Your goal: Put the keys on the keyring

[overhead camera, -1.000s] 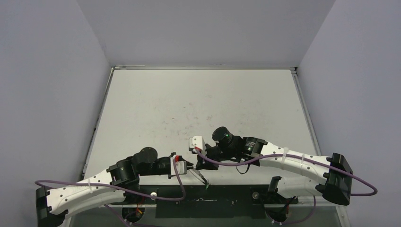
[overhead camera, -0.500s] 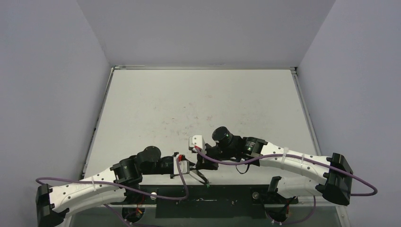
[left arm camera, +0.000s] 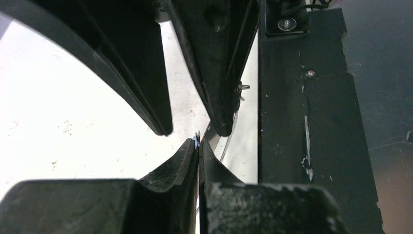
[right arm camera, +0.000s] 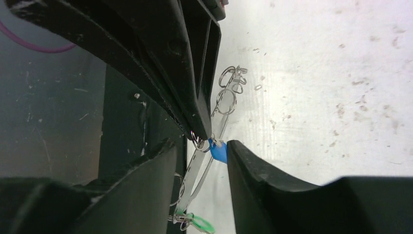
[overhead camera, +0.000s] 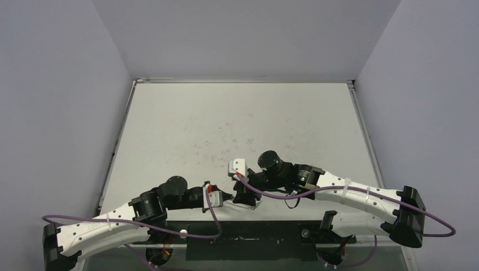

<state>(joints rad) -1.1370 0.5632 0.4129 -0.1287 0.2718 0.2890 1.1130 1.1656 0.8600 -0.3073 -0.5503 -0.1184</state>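
Pale grey and scuffed, the counter (overhead camera: 237, 124) sits between plain lilac-grey walls. The work is at its near edge, beside a black strip (overhead camera: 248, 240). In the right wrist view the keyring (right arm camera: 198, 169) is a thin bright wire loop seen almost edge-on, so it reads as a long narrow sliver running away from the camera. Several small wire rings (right arm camera: 229, 95) cluster along it. The blue key (right arm camera: 218, 151) is a tiny bright blue tag about halfway along that loop. The green key (right arm camera: 200, 225) lies at the loop's near end among more little rings; whether it is threaded on I cannot tell. The left claw (left arm camera: 198, 146) is closed tight, its tips pinching the wire right by the blue key. The right claw (right arm camera: 203, 148) stands part-way open around them, the wire passing through its gap and one finger touching the blue tag, with nothing gripped. From above, the two claws meet tip to tip, the arms reaching in from either side.
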